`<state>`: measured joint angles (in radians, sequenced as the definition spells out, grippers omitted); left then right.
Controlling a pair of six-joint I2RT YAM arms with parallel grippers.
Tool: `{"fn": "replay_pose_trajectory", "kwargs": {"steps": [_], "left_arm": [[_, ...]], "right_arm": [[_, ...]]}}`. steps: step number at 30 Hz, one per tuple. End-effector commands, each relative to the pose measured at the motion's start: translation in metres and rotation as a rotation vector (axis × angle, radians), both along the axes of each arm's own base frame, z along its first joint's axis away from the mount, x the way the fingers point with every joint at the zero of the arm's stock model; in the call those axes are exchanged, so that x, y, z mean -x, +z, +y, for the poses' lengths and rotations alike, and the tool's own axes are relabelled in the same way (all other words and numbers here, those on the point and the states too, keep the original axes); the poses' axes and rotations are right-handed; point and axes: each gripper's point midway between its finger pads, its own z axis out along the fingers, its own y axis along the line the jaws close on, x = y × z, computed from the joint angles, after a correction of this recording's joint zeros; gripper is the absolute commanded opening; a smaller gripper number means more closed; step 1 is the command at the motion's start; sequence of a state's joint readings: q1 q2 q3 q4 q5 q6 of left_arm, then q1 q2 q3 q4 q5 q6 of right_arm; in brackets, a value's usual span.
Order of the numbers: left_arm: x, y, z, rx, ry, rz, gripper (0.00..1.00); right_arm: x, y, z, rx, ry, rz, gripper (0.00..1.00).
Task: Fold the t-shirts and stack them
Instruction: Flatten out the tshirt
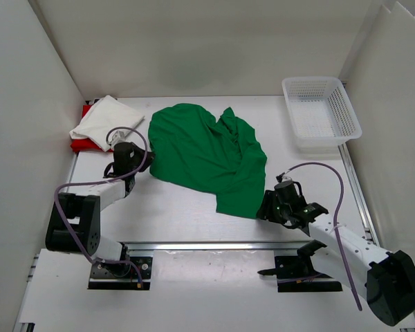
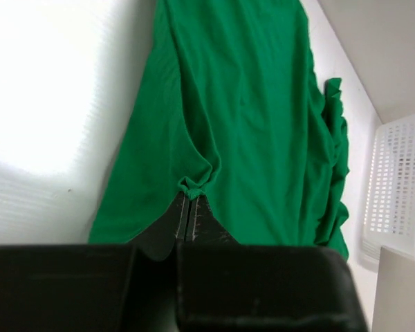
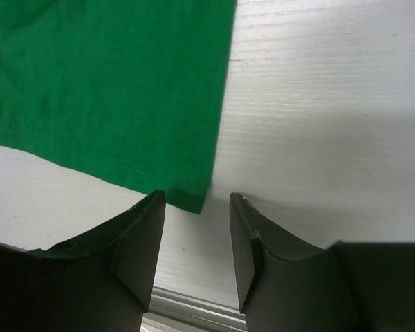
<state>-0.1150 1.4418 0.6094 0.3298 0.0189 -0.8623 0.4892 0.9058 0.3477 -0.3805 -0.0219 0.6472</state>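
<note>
your left gripper (image 2: 191, 207) is pinched tight on a bunched fold at the left edge of the green t-shirt (image 1: 204, 155), which lies rumpled across the middle of the table (image 1: 180, 218). your right gripper (image 3: 196, 199) stands spread at its near right hem corner (the corner sits in the gap between the jaws, unclamped). the white t-shirt (image 1: 105, 119) lies folded on the red t-shirt (image 1: 83, 145) in the far left corner.

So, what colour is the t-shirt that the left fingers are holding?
Plain green. This t-shirt shows best in the left wrist view.
</note>
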Motion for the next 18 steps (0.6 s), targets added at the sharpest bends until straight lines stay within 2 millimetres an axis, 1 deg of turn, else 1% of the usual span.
{"fn": "replay_pose_trajectory", "kwargs": {"steps": [1, 2, 3, 5, 6, 9, 10, 11, 13, 14, 16, 18], "left_arm": [[0.005, 0.015, -0.009, 0.017, -0.025, -0.055, 0.00], [0.006, 0.019, -0.006, 0.014, -0.017, -0.070, 0.00], [0.009, 0.019, -0.011, 0.015, -0.031, -0.070, 0.00], [0.011, 0.022, -0.011, 0.015, -0.025, -0.081, 0.00], [0.012, 0.022, -0.008, 0.010, -0.021, -0.083, 0.00], [0.017, 0.026, -0.005, 0.013, -0.016, -0.097, 0.00], [0.019, 0.029, -0.006, 0.014, -0.022, -0.107, 0.00], [0.021, 0.030, -0.007, 0.012, -0.028, -0.112, 0.00], [0.022, 0.033, -0.007, 0.008, -0.034, -0.119, 0.00], [0.024, 0.031, -0.007, -0.003, -0.033, -0.113, 0.00], [0.027, 0.033, -0.009, 0.003, -0.047, -0.115, 0.00], [0.030, 0.037, -0.010, 0.018, -0.062, -0.126, 0.00]], "right_arm": [[0.009, -0.014, -0.001, -0.008, 0.003, 0.039, 0.40], [0.009, -0.014, -0.001, -0.001, 0.010, 0.046, 0.39], [0.014, -0.020, -0.004, 0.024, 0.024, 0.072, 0.37], [0.012, -0.018, -0.006, 0.041, 0.016, 0.083, 0.32], [0.018, -0.023, -0.008, 0.059, 0.034, 0.104, 0.28], [0.015, -0.020, -0.007, 0.056, 0.031, 0.096, 0.21], [0.018, -0.023, -0.006, 0.055, 0.043, 0.107, 0.19], [0.017, -0.023, -0.006, 0.055, 0.044, 0.113, 0.16], [0.016, -0.022, -0.004, 0.047, 0.047, 0.123, 0.03], [0.014, -0.020, -0.002, 0.036, 0.050, 0.116, 0.00], [0.003, -0.006, 0.005, 0.005, 0.042, 0.061, 0.00], [-0.013, 0.016, 0.007, -0.004, 0.041, -0.025, 0.00]]}}
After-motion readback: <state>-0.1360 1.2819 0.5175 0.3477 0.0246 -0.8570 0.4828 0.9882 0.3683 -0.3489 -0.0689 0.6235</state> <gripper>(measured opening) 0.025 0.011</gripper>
